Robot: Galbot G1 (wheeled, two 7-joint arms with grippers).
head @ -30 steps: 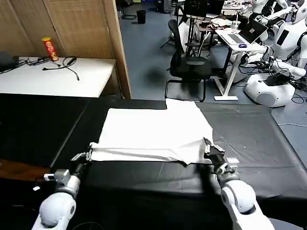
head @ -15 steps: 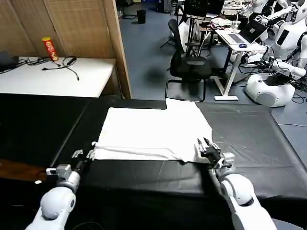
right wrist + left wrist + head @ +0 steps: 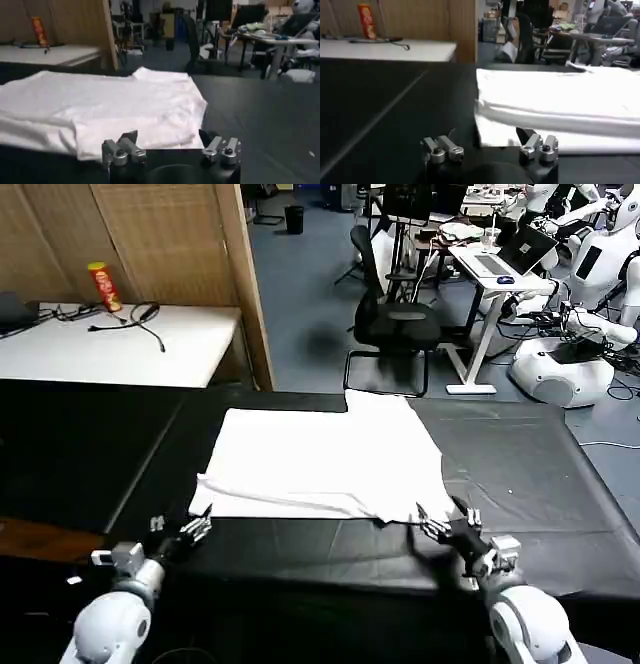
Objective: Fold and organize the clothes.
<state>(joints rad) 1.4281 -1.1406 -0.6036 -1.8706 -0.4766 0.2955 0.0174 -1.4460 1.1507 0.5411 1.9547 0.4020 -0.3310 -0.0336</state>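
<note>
One T-shirt (image 3: 325,459) between two open grippers.

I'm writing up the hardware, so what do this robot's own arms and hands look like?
Both arms are smooth, rounded light-grey shells ending in a silver wrist collar. The left hand and right hand are black two-finger units with silver metal finger mounts and screws. No loose cables or markings show.

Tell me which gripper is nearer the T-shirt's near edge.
Right, marginally. The right gripper sits open just off the T-shirt's near right corner; the left gripper is open, slightly short of the near left corner.
</note>
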